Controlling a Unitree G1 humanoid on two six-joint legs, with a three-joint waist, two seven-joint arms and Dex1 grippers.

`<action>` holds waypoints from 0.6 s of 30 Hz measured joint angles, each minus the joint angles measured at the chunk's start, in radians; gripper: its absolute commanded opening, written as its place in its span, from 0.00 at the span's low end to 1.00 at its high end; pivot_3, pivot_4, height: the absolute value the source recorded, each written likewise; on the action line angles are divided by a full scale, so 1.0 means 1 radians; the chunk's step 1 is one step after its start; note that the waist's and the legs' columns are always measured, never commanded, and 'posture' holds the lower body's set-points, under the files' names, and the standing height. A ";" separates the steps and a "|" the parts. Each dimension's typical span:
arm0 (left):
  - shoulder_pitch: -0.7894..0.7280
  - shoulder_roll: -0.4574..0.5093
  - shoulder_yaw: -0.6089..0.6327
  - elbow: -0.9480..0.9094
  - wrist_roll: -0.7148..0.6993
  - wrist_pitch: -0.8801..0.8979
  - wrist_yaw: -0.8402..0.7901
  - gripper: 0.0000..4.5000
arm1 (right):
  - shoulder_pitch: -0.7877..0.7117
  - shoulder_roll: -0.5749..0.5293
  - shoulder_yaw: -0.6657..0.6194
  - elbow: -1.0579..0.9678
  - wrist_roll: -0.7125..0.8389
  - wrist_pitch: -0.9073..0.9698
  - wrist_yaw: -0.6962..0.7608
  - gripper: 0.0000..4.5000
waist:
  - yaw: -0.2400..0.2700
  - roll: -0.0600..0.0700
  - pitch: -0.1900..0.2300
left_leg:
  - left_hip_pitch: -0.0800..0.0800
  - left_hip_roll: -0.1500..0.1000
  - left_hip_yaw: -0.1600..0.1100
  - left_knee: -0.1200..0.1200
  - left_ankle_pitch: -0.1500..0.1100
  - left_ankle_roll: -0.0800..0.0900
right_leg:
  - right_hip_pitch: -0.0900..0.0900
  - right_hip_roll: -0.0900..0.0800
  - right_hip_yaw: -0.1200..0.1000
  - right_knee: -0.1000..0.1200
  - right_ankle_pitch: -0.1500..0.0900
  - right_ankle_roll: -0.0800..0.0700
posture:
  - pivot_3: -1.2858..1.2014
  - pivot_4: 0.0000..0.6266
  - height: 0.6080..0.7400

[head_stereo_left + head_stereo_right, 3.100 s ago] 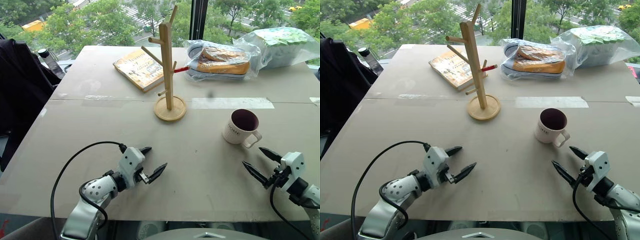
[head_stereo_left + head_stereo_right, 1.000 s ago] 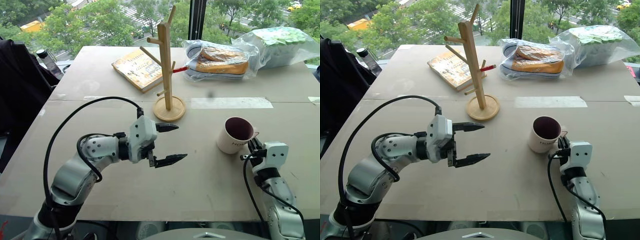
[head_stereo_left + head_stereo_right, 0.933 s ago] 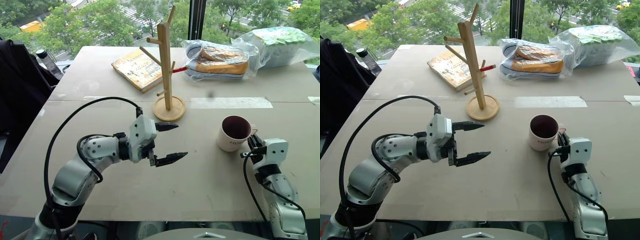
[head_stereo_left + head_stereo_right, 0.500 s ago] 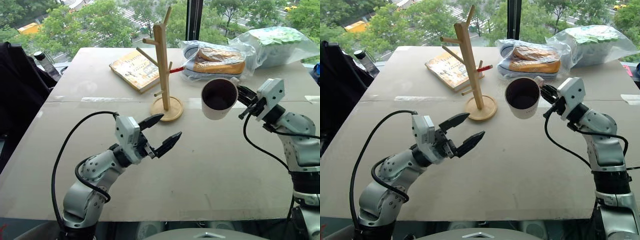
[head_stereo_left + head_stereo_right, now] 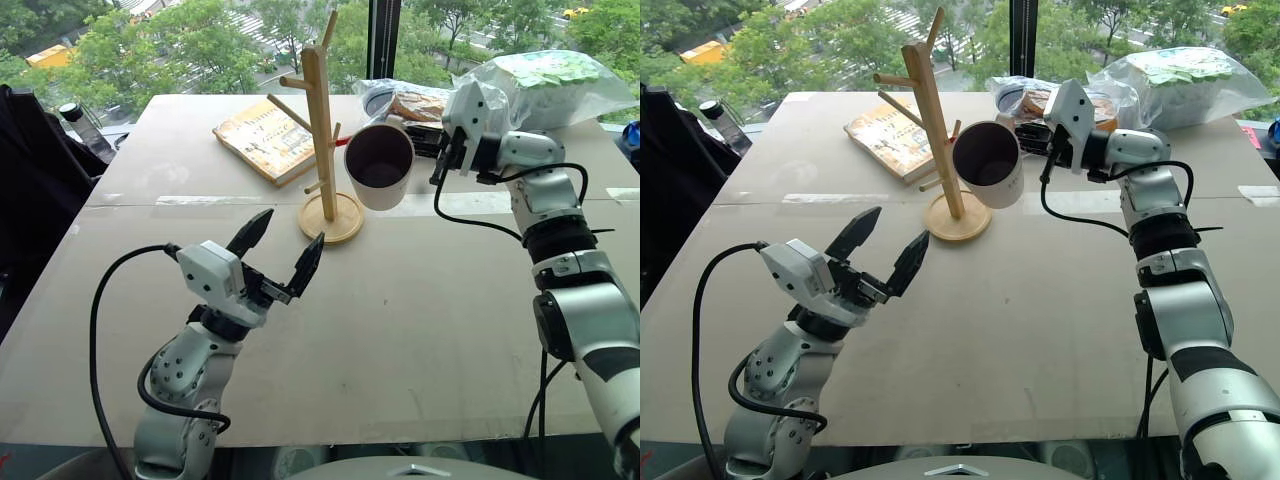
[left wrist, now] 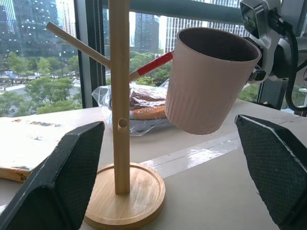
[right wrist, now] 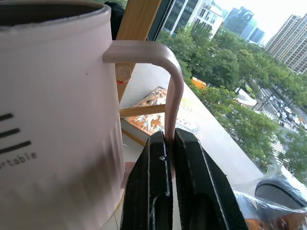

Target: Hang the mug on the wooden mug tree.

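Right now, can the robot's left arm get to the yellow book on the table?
Probably not easily. The book lies far back, beyond the wooden mug tree, while the left gripper hovers nearer, its jaws open. Nothing blocks it, but it's a long stretch.

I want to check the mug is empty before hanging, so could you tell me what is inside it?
The mug, held by its handle in the right claw, shows only a dark maroon interior; nothing is visible inside. Its tilt hides part of the inner wall.
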 measured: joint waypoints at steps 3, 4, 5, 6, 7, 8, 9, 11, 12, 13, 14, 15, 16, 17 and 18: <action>0.016 -0.002 -0.001 0.000 0.015 -0.016 0.010 1.00 | -0.054 0.037 0.003 0.108 -0.040 -0.065 -0.002 0.00 | 0.000 0.000 0.000 | 0.000 0.000 0.000 0.000 0.000 0.000 | 0.000 -0.001 0.000 0.000 0.000 0.000 | 0.52 0.24 1.00; 0.019 -0.002 -0.001 0.000 0.016 -0.020 0.012 1.00 | -0.060 0.041 0.003 0.123 -0.047 -0.075 -0.003 0.00 | 0.000 0.000 0.000 | 0.000 0.000 0.000 0.000 0.000 0.000 | 0.000 -0.002 -0.001 0.000 0.000 0.000 | 0.52 0.24 1.00; 0.025 -0.002 -0.001 0.000 0.019 -0.030 0.015 1.00 | -0.069 0.052 0.003 0.147 -0.058 -0.093 -0.004 0.00 | -0.001 0.000 0.000 | 0.000 0.000 0.000 0.000 0.000 0.000 | 0.000 -0.002 -0.001 -0.001 0.000 -0.001 | 0.52 0.24 1.00; 0.027 -0.001 -0.001 0.000 0.023 -0.033 0.016 1.00 | -0.073 0.061 0.003 0.160 -0.066 -0.105 -0.003 0.00 | -0.002 0.000 0.000 | 0.000 0.000 0.000 0.000 0.000 0.000 | 0.000 -0.002 -0.001 -0.001 0.000 -0.001 | 0.52 0.24 1.00; 0.027 -0.001 -0.001 0.000 0.027 -0.038 0.016 1.00 | -0.078 0.071 0.003 0.172 -0.072 -0.112 -0.003 0.00 | -0.002 0.000 0.000 | -0.001 0.000 0.000 -0.001 0.000 0.000 | -0.001 -0.002 -0.001 -0.001 0.000 -0.001 | 0.52 0.24 1.00; 0.028 -0.001 -0.001 0.000 0.032 -0.046 0.016 1.00 | -0.084 0.082 0.003 0.178 -0.077 -0.113 -0.002 0.06 | -0.002 0.000 0.000 | -0.001 0.000 0.000 -0.001 0.000 0.000 | -0.001 -0.002 -0.001 -0.001 0.000 -0.001 | 0.52 0.24 1.00; 0.027 -0.001 -0.001 0.000 0.033 -0.048 0.016 1.00 | -0.089 0.085 0.003 0.179 -0.080 -0.113 -0.002 0.12 | -0.002 0.000 0.000 | -0.001 0.000 0.000 -0.001 0.000 0.000 | -0.002 -0.002 -0.001 0.000 0.000 -0.001 | 0.52 0.24 1.00; 0.028 -0.001 -0.001 0.000 0.034 -0.050 0.016 1.00 | -0.106 0.086 0.004 0.180 -0.088 -0.108 0.001 0.27 | -0.002 0.000 0.000 | -0.002 0.000 0.000 -0.002 0.000 0.000 | -0.003 -0.002 -0.001 0.000 0.000 -0.001 | 0.52 0.24 1.00; 0.028 -0.001 -0.001 0.000 0.035 -0.052 0.016 1.00 | -0.113 0.085 0.004 0.180 -0.091 -0.104 0.001 0.38 | -0.002 0.000 0.000 | -0.002 0.000 0.000 -0.002 0.000 0.000 | -0.003 -0.003 -0.001 -0.001 0.000 -0.001 | 0.52 0.24 1.00; 0.028 -0.001 -0.001 0.000 0.035 -0.053 0.016 1.00 | -0.120 0.085 0.004 0.180 -0.094 -0.102 0.001 0.48 | -0.002 0.000 0.000 | -0.002 0.000 0.000 -0.002 0.000 0.000 | -0.003 -0.003 -0.001 -0.001 0.000 -0.001 | 0.52 0.24 1.00; 0.028 0.000 -0.001 0.000 0.036 -0.054 0.016 1.00 | -0.122 0.083 0.003 0.180 -0.096 -0.101 -0.002 0.60 | -0.002 0.000 0.000 | -0.002 0.000 0.000 -0.002 0.000 0.000 | -0.003 -0.003 -0.001 -0.001 0.000 -0.002 | 0.52 0.24 1.00; 0.027 0.001 -0.001 0.000 0.036 -0.055 0.015 1.00 | -0.122 0.078 0.002 0.180 -0.098 -0.096 -0.010 0.69 | -0.001 0.000 0.000 | -0.002 0.000 0.000 -0.003 0.000 0.000 | -0.003 -0.003 -0.001 -0.002 -0.001 -0.003 | 0.52 0.24 1.00; 0.028 0.004 -0.003 0.001 0.036 -0.055 0.013 1.00 | -0.122 0.071 0.000 0.180 -0.097 -0.089 -0.018 0.80 | -0.001 0.000 0.000 | -0.003 0.000 0.000 -0.003 0.000 0.000 | -0.003 -0.004 -0.001 -0.002 -0.001 -0.004 | 0.52 0.24 1.00; 0.028 0.009 -0.003 0.001 0.036 -0.055 0.009 1.00 | -0.122 0.062 -0.006 0.180 -0.097 -0.082 -0.025 0.92 | -0.001 0.000 0.000 | -0.003 0.000 0.000 -0.003 0.000 0.000 | -0.003 -0.004 -0.001 -0.002 -0.001 -0.004 | 0.52 0.24 1.00; 0.030 0.018 -0.004 0.002 0.036 -0.055 0.004 1.00 | -0.119 0.053 -0.016 0.178 -0.094 -0.078 -0.029 0.99 | -0.001 0.000 0.000 | -0.003 0.000 0.000 -0.003 0.000 0.000 | -0.004 -0.004 -0.001 -0.002 -0.001 -0.004 | 0.52 0.24 1.00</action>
